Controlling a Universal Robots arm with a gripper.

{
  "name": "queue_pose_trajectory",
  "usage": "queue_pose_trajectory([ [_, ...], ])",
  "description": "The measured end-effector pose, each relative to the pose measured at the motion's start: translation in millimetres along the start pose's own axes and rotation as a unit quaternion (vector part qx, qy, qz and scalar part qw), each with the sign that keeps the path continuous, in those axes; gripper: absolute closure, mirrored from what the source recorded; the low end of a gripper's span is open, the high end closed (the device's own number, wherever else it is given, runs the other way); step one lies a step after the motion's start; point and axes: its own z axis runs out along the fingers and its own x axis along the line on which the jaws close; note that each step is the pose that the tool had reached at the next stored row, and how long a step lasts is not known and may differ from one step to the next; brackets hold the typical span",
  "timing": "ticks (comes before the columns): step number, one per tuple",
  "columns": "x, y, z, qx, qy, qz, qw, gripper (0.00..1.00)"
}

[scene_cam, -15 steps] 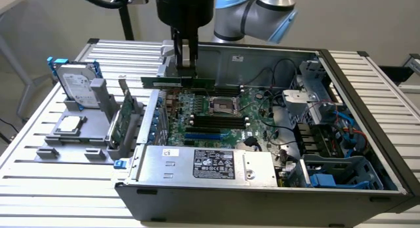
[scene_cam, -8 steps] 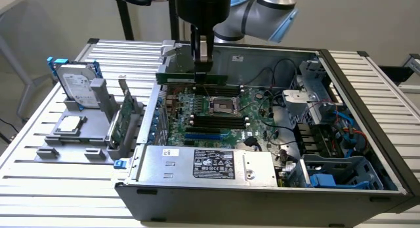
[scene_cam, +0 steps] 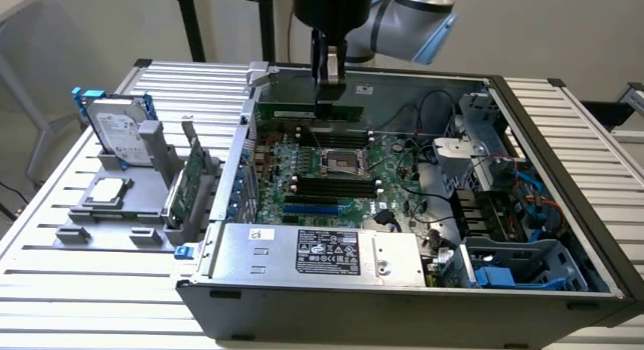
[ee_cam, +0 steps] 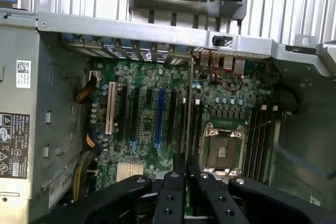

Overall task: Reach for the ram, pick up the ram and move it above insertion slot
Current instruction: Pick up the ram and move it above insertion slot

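A green ram stick is held in the gripper above the open computer case.

Going from the exterior view's left to its right: a grey fixture holding a hard drive and an upright expansion card is seen beside the case, then the motherboard inside it. Over the far part of the board, the gripper is seen pointing straight down, its fingers closed onto the ram at the stick's upper edge. The ram hangs directly beneath the claw, edge-down, clear of the board. Its long axis is level and runs left to right across the exterior view, seemingly in line with the dark memory slots near the processor socket. In the wrist view the ram is seen edge-on as a thin line between the fingers.
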Motion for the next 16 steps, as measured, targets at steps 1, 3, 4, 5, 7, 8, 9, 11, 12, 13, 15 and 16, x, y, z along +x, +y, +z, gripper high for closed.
queue_pose_trajectory([
  [1,-2.7,-2.7,0.5,-0.0001,0.0001,0.000,1.0000,0.87],
  [3,-8.2,-8.3,1.7,0.0000,0.0001,0.000,1.0000,0.87],
  [4,-10.9,-11.0,2.3,0.0000,0.0001,0.000,1.0000,0.87],
  [5,-13.5,-13.7,2.8,0.0000,0.0001,0.000,1.0000,0.87],
  [7,-18.8,-19.1,4.0,0.0000,0.0000,0.000,1.0000,0.87],
  [8,-21.5,-21.8,4.6,0.0000,0.0000,0.000,1.0000,0.87],
  [9,-24.3,-24.7,5.2,0.0000,0.0000,0.000,1.0000,0.87],
  [11,-29.6,-30.2,6.3,0.0000,0.0000,0.000,1.0000,0.87],
  [12,-32.2,-32.9,6.8,0.0000,0.0000,0.000,1.0000,0.87],
  [13,-34.4,-35.6,7.2,0.0000,0.0001,0.000,1.0000,0.87],
  [15,-38.0,-40.6,8.0,0.0000,0.0000,0.000,1.0000,0.87],
  [16,-39.3,-42.8,8.4,0.0000,0.0000,0.000,1.0000,0.87],
])
